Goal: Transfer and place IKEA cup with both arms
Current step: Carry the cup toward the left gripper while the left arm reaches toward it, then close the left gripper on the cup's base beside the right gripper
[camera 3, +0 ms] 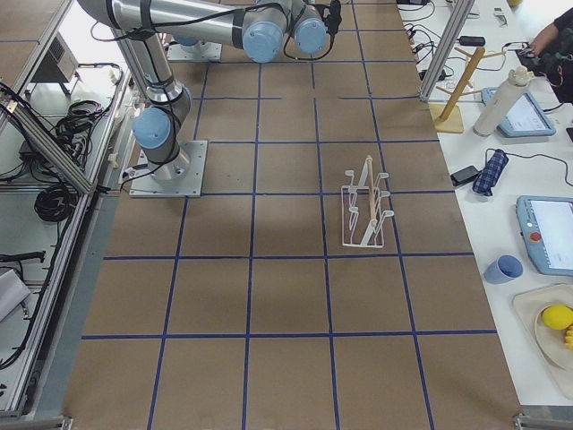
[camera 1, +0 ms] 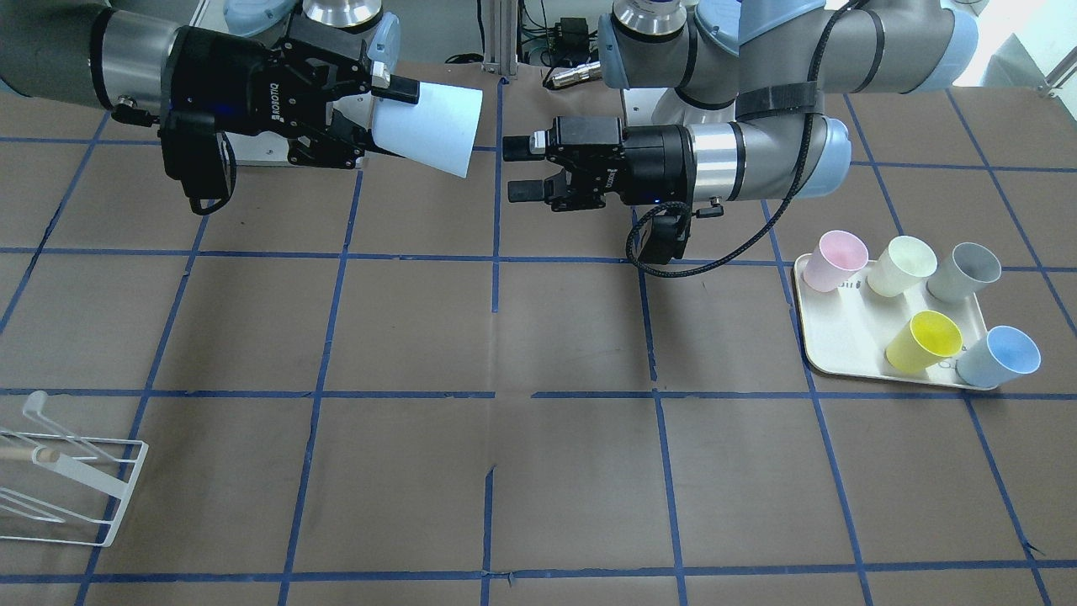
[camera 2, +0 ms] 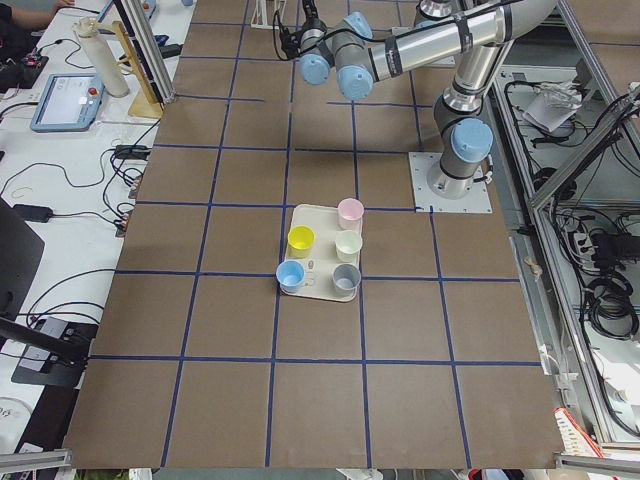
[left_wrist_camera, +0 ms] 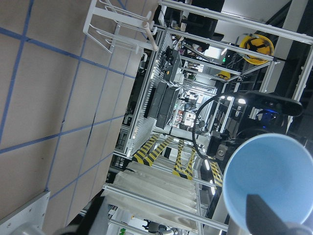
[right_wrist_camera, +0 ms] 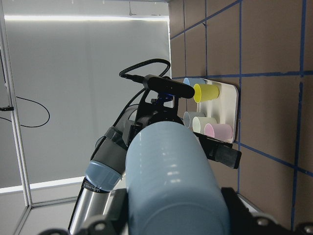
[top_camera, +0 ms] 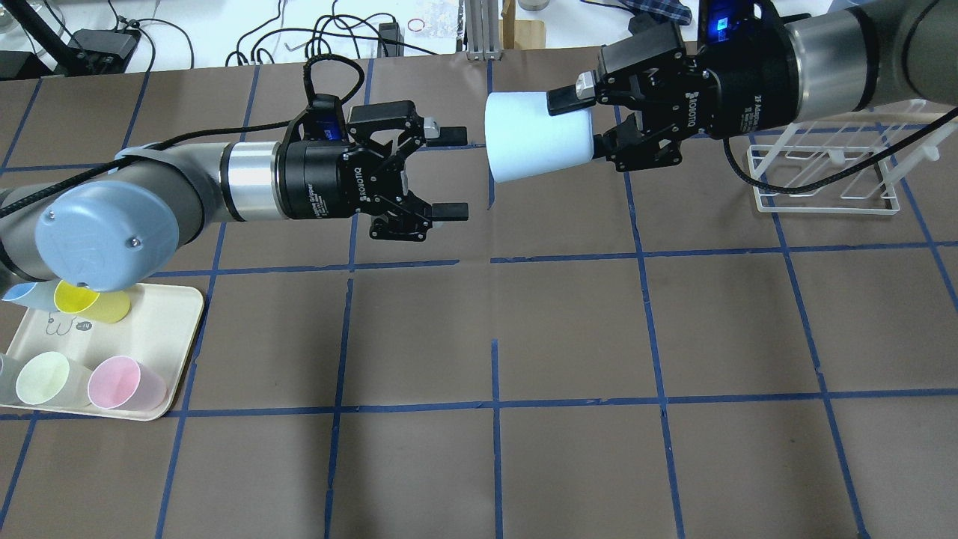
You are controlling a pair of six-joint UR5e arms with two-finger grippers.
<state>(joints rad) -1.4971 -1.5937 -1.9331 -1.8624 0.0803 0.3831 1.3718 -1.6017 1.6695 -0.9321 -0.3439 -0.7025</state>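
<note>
The IKEA cup [camera 1: 429, 126] is a pale sky-blue tumbler held on its side in the air, over the far middle of the table. My right gripper [camera 1: 383, 118] is shut on its narrow base end. The cup's mouth faces my left gripper [camera 1: 513, 168], which is open and level with it, a small gap away. From overhead, the cup [top_camera: 535, 135] sits between the right gripper [top_camera: 580, 127] and the left gripper [top_camera: 451, 174]. The left wrist view looks into the cup's blue mouth [left_wrist_camera: 271, 181]. The right wrist view shows the cup's outside [right_wrist_camera: 173, 181].
A cream tray [camera 1: 841, 337] on the robot's left holds a pink cup [camera 1: 835, 259], a pale green cup [camera 1: 902, 265], a grey cup [camera 1: 965, 271], a yellow cup [camera 1: 924, 341] and a near-identical blue cup [camera 1: 1000, 355]. A white wire rack [top_camera: 823, 176] stands on the robot's right.
</note>
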